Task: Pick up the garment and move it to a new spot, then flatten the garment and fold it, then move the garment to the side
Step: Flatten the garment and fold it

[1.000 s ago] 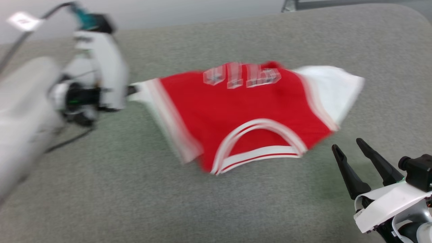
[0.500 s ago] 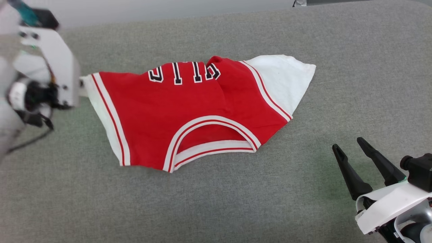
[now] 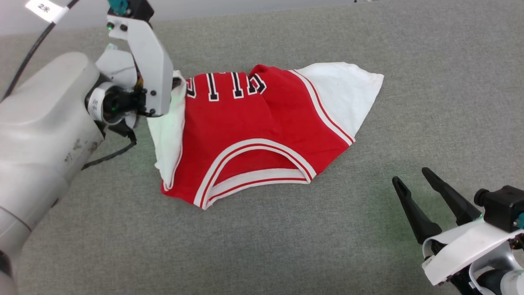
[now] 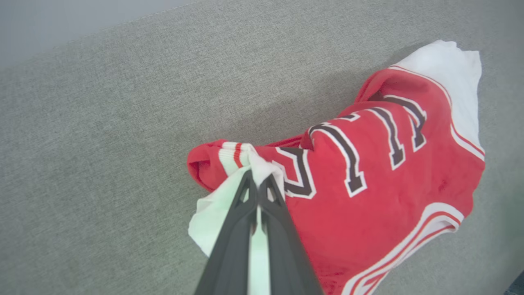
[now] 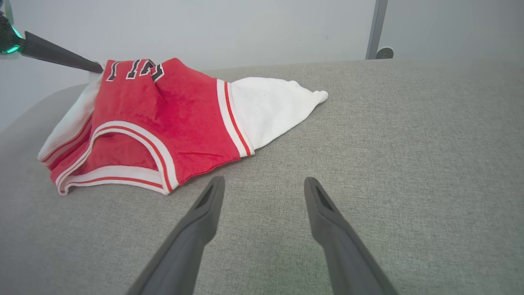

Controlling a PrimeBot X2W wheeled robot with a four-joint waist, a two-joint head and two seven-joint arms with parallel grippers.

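The garment (image 3: 254,135) carries heavy block letters, black with a white outline. They run along its 12 o'clock edge and stand upside down in the head view. Two straight strokes like L's can be made out between two letters that the folds partly swallow, so the whole word cannot be read. A white tag (image 3: 43,9) on the cable at 11 o'clock of that view bears small dark print, too small to read with confidence.

The cloth is a soft red knit with a faint nap. It has short white sleeves, each joined to the body by white-and-red striped trim, and a curved neck opening at 6 o'clock banded in the same stripes. It lies rumpled near the middle of the tabletop (image 3: 286,246), a grey, coarse-woven padded surface with a rounded far edge.

The left claw (image 4: 258,182) has its slim, dark, tapering fingers pressed together on the white sleeve at the garment's 9 o'clock side. The pinch draws that sleeve up and in over the red body.

The right claw (image 3: 411,175) sits at 4 o'clock of the head view. Its two pointed fingers are spread wide with nothing between them, above bare tabletop and well apart from the garment.
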